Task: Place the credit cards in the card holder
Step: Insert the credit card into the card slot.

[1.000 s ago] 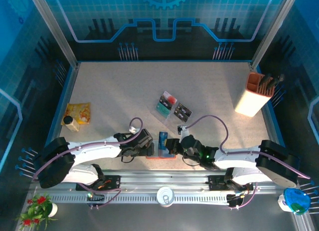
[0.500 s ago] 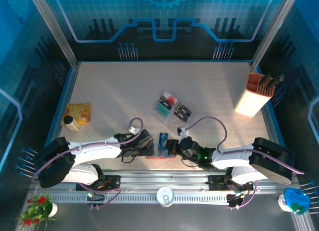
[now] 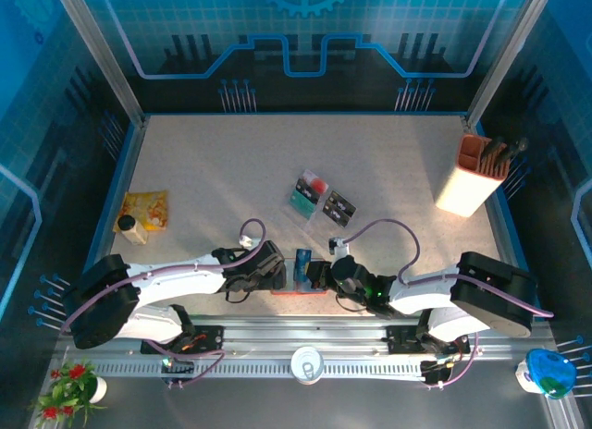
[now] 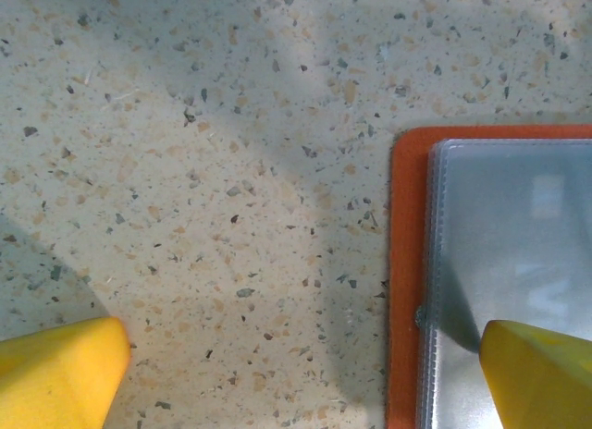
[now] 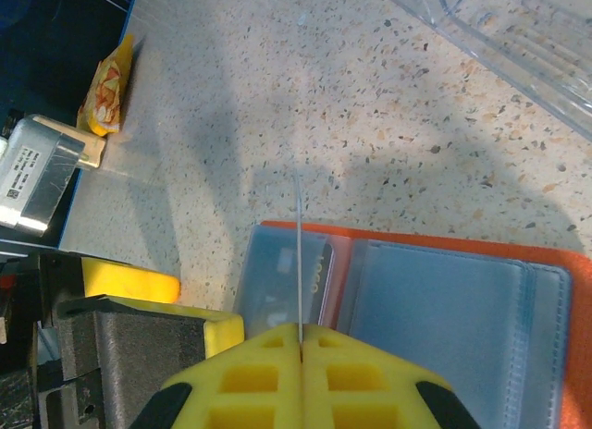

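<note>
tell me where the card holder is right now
The card holder lies open at the table's near edge, centre of the top view, between the left gripper and the right gripper, shut on a card, with the tray just behind.

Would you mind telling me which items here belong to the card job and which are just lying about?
Job: card holder, credit cards, the pinched card in the right gripper.
Lying about: pen box, yellow snack packet, clear tray.
</note>
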